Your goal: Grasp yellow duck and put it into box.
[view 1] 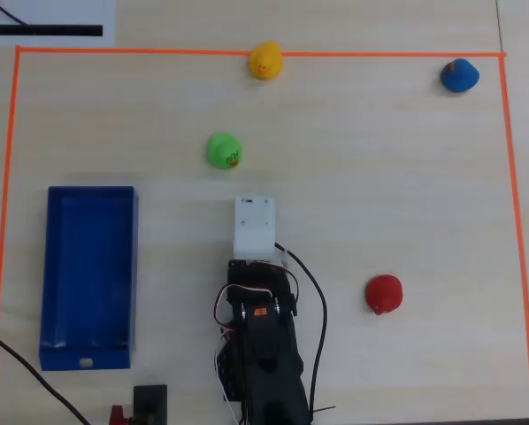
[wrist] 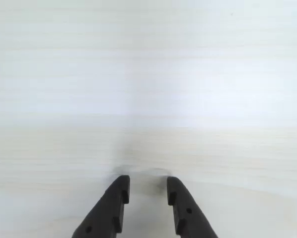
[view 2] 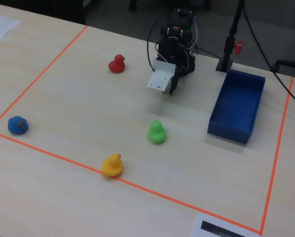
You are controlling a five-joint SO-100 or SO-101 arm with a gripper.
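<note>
Claw: the claw (wrist: 146, 191) shows in the wrist view as two dark fingers (wrist: 113, 206) entering from the bottom edge, a narrow gap between the tips, nothing held; only bare pale desk lies beneath and ahead of them.
Arm: in the overhead view the black arm (view 1: 260, 354) rises from the bottom edge at mid-width, with a white block (view 1: 254, 224) at its front end.
Box: the dark blue box (view 1: 88, 274) lies left of the arm in the overhead view, long side running up the picture, open top, nothing inside it.
Red duck: the red duck (view 1: 384, 294) sits to the right of the arm in the overhead view, apart from it.
Green duck: the green duck (view 1: 223, 150) stands just beyond the white block, slightly left of it, not touching.
Yellow duck: the yellow duck (view 1: 265, 60) sits farther out, on the orange tape line (view 1: 158, 51) that marks the far edge of the work area, well apart from the box and from the claw.
Blue duck: the blue duck (view 1: 459, 75) rests near the far right corner of the taped area.
Desk: light wood-grain desk (view 2: 78, 98).
</note>
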